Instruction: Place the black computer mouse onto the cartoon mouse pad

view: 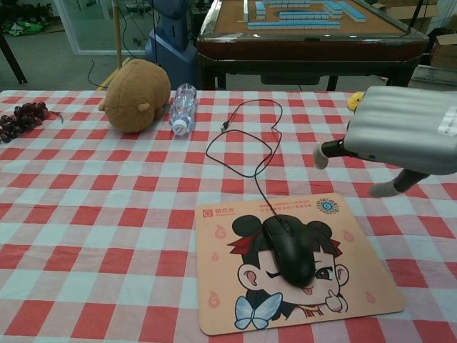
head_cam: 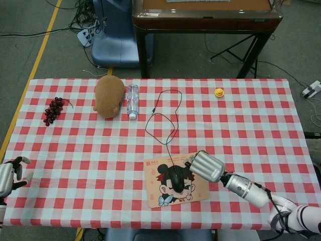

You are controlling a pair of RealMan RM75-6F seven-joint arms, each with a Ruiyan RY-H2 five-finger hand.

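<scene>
The black computer mouse [head_cam: 176, 177] [view: 289, 250] lies on the cartoon mouse pad [head_cam: 153, 197] [view: 221, 300], near the pad's middle, with nothing touching it. Its black cable [head_cam: 173, 116] [view: 265, 141] loops away toward the far side of the table. My right hand [head_cam: 207, 166] [view: 404, 133] hovers above and to the right of the mouse, lifted off it, empty, with fingers apart. My left hand [head_cam: 11, 173] sits at the table's near left edge in the head view, empty with fingers apart; the chest view does not show it.
A brown plush toy [head_cam: 110, 95] [view: 136, 85] and a lying water bottle [head_cam: 132, 101] [view: 181, 108] sit at the back left. Dark grapes [head_cam: 53, 110] [view: 21, 117] lie far left. A small yellow duck [head_cam: 219, 92] [view: 356, 101] sits at the back right. A dark wooden table [view: 300, 28] stands beyond.
</scene>
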